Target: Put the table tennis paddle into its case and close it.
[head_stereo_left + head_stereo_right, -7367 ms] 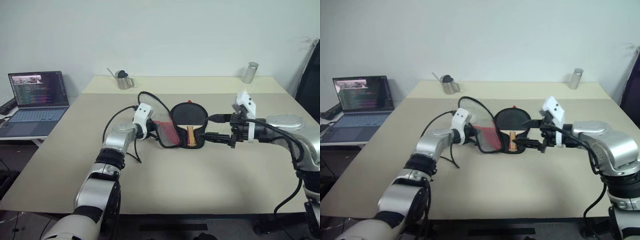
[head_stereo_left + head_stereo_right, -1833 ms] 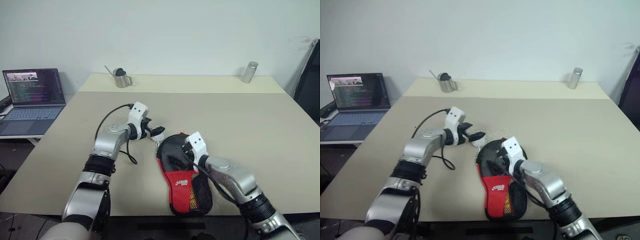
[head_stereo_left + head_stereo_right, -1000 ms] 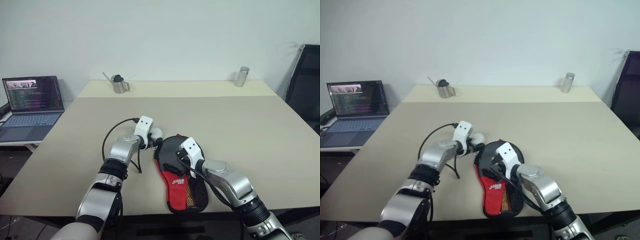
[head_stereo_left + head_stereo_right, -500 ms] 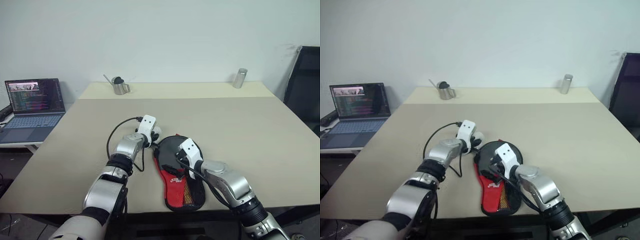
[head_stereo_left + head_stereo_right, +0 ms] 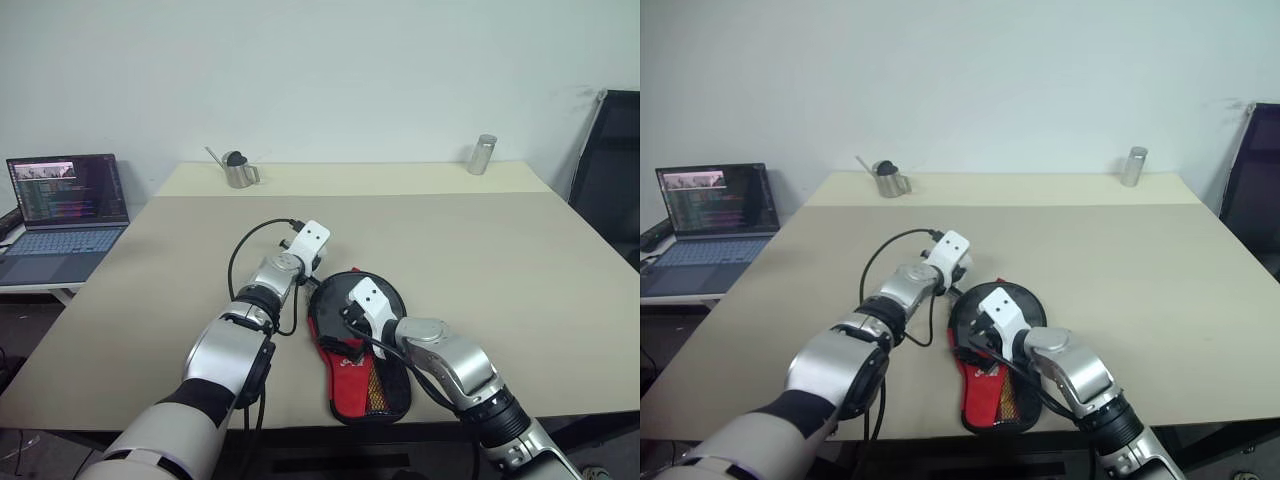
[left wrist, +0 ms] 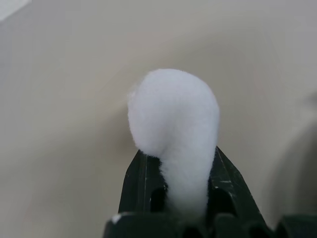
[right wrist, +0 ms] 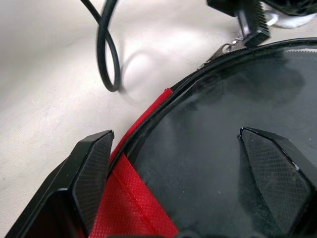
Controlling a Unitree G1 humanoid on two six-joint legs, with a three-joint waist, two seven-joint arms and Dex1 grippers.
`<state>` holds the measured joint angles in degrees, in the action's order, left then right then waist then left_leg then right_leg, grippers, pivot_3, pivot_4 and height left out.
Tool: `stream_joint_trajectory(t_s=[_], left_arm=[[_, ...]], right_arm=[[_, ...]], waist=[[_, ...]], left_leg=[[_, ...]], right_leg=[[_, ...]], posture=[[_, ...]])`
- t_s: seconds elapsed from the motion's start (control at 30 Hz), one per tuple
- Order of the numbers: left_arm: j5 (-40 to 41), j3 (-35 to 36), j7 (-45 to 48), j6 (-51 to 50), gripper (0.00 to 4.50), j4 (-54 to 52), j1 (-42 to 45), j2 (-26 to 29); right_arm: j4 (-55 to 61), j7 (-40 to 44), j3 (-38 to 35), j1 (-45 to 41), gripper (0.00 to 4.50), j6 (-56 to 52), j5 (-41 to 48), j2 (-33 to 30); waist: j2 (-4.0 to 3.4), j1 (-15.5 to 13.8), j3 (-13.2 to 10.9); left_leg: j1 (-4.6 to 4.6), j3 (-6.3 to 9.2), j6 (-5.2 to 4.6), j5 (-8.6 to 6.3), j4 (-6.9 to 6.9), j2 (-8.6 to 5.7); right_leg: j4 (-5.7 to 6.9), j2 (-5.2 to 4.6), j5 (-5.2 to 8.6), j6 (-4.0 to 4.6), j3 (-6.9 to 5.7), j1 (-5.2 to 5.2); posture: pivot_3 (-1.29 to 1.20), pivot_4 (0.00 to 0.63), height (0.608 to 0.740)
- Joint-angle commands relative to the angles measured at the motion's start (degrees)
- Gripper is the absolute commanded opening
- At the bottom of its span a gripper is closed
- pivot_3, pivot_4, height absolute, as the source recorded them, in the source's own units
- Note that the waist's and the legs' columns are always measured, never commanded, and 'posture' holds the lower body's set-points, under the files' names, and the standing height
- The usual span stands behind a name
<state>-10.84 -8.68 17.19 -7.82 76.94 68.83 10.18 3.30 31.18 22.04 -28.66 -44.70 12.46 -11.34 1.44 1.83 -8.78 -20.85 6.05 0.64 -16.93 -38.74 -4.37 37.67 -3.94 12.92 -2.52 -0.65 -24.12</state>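
Left wrist view: the left gripper [image 6: 185, 198] pinches a soft white fluffy tuft [image 6: 174, 124] between its nearly closed black fingers. The right gripper [image 7: 193, 163] is spread wide over the soft black-and-red paddle-shaped zip case [image 5: 362, 340], which lies on the beige table [image 5: 520, 260] at six o'clock. The tuft sits at ten o'clock of the case. The paddle is inside the case.

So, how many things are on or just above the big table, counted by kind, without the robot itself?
case: 1
white ball: 1
metal jug: 1
metal can: 1
Total: 4
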Motion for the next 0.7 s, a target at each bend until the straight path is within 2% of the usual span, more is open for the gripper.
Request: stream_joint_trajectory(t_s=[0.03,0.27,0.4,0.7], left_arm=[[-3.13,-1.36,-2.17,4.03,0.32,-0.19,3.24,-0.38],[-11.31,-7.20,-5.36,7.66,0.32,1.15,4.54,-3.47],[-17.65,-12.42,-10.29,9.76,0.31,1.67,5.97,-5.24],[-26.54,-19.14,-21.08,12.63,0.31,2.30,9.13,-7.81]], right_arm=[[-0.94,0.47,1.21,0.81,4.50,-2.47,-0.19,0.49],[0.21,0.98,0.90,1.34,4.50,-4.23,0.43,0.42],[0.19,1.26,0.76,1.26,4.50,-5.05,0.62,0.60],[-1.79,0.79,0.84,1.56,4.50,-4.35,0.14,2.51]], waist=[[0.00,0.00,0.00],[0.00,-0.15,-0.01],[0.01,-0.16,-0.04],[0.02,-0.18,-0.06]], left_leg=[[0.00,0.01,-0.01,0.00,0.00,0.00],[-0.01,0.01,-0.03,-0.02,0.01,-0.05],[-0.01,0.02,-0.04,-0.02,0.01,-0.03],[-0.02,0.02,-0.04,-0.03,0.02,-0.04]], right_leg=[[0.00,0.00,0.00,0.00,-0.01,0.00],[-0.01,0.00,0.02,-0.04,-0.03,0.02],[-0.01,0.00,0.03,-0.05,-0.04,0.02],[-0.01,0.00,0.19,-0.32,-0.04,0.01]], posture=[[0.00,0.150,0.740],[0.00,0.150,0.740],[0.00,0.150,0.740],[0.00,0.150,0.740]])
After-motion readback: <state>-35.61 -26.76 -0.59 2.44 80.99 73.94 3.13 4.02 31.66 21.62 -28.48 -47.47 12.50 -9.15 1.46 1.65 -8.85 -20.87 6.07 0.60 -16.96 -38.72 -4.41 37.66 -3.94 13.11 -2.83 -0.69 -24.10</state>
